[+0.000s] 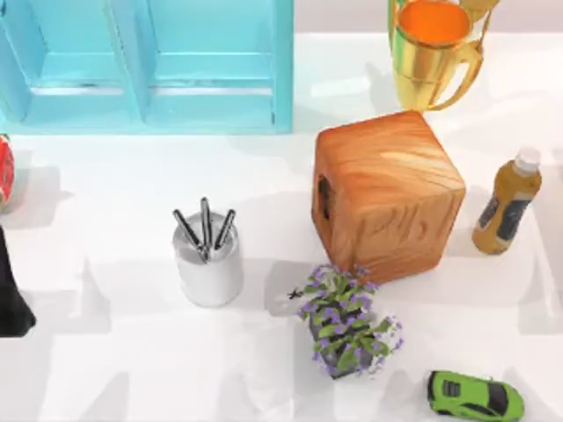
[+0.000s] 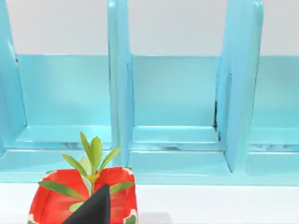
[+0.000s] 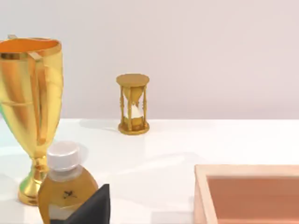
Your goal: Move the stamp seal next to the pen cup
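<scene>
The pen cup (image 1: 209,262) is a silver-white metal cylinder with three dark pens, standing left of the table's middle. The stamp seal is out of view. My left arm is a dark shape (image 1: 12,299) at the table's left edge, well left of the cup. A black part of my left gripper (image 2: 93,209) pokes into the left wrist view in front of a red planter. A black part of my right gripper (image 3: 91,208) sits low in the right wrist view, beside an amber bottle.
A wooden cube (image 1: 387,195) stands right of the cup, with a purple-flowered plant (image 1: 345,323) in front of it. A blue shelf unit (image 1: 149,66), gold trophy cup (image 1: 433,53), amber bottle (image 1: 506,204), green toy car (image 1: 475,396), red planter (image 2: 84,198) and hourglass (image 3: 133,103) stand around.
</scene>
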Controlling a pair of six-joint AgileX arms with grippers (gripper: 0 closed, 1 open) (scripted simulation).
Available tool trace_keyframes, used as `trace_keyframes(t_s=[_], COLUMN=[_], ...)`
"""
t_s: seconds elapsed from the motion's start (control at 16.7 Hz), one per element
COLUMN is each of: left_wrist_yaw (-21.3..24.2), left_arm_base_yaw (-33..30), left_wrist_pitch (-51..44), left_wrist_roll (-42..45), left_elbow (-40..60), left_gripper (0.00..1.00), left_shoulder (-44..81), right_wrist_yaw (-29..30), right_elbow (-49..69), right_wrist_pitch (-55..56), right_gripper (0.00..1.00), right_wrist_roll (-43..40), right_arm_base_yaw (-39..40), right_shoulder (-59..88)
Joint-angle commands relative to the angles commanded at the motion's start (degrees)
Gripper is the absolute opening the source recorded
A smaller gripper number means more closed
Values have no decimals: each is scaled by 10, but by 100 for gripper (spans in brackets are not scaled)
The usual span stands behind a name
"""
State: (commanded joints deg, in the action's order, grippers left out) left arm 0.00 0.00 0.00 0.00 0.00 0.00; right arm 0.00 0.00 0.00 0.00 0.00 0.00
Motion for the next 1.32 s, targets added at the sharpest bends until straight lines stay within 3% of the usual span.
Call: trace_keyframes(t_s=[0.24, 0.48, 1.32], left_wrist_yaw=[0, 0, 1], left_arm_base_yaw=[3, 20, 110], left_wrist_pitch=[-17, -109, -621], left_wrist_roll=[4, 23, 122], left_elbow=[18, 122, 687], left_gripper=[100, 100, 100], left_shoulder=[18, 127, 837], right_wrist_yaw=[0, 0, 0], right_elbow=[0, 0, 0], right_wrist_pitch=[0, 0, 0], right_gripper=[100, 100, 100], right_wrist_roll=[0, 0, 0], right_arm_base_yaw=[0, 0, 0], right_shoulder=[0, 0, 0])
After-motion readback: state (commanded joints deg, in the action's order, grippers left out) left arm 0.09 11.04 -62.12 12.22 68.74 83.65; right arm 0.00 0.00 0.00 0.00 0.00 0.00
